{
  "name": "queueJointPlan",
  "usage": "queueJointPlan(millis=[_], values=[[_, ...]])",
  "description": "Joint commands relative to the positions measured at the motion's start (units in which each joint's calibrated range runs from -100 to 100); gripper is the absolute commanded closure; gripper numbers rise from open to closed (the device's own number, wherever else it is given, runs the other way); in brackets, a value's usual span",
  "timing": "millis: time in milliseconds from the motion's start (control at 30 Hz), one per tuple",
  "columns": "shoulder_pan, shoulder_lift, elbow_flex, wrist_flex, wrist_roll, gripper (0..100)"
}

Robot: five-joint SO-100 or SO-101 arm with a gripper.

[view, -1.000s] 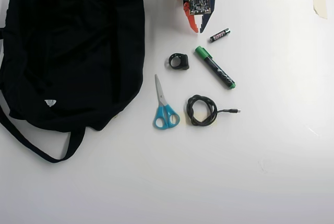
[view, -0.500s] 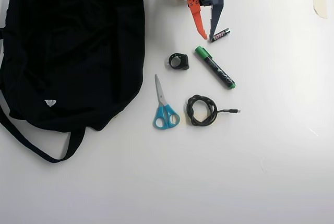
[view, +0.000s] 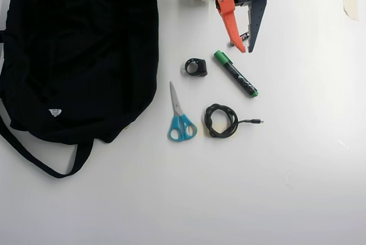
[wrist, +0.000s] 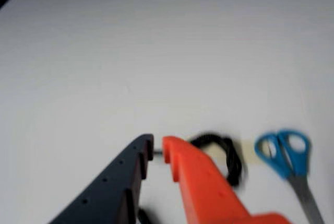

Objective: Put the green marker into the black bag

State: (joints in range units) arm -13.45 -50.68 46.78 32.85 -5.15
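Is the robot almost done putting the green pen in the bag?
Not yet, it has only started. The green marker lies on the table between the small black ring and the coiled cable, far from the black bag. The gripper hangs well above the marker with nearly closed, empty jaws. Grabbing it, carrying it over and dropping it in are all left.

black bag (view: 74,56): cut off at top and left edges of the overhead view
battery (view: 239,40): mostly hidden under the end effector (view: 246,49)
wrist view: blurred — scissors (wrist: 290,162) soft-edged
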Motion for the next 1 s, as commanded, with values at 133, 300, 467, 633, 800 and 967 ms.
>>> queueJointPlan(millis=[133, 300, 467, 633, 800, 967], values=[[0.3, 13.3, -20.5, -0.4, 0.3, 98], [0.4, 19.6, -29.1, -0.7, 0.3, 98], [1.9, 25.8, -35.7, -0.8, 0.4, 98], [3.3, 31.4, -42.2, -1.0, 0.4, 98], [4.8, 38.7, -49.2, -2.9, 0.4, 98], [7.1, 46.0, -49.0, -14.7, 0.4, 98]])
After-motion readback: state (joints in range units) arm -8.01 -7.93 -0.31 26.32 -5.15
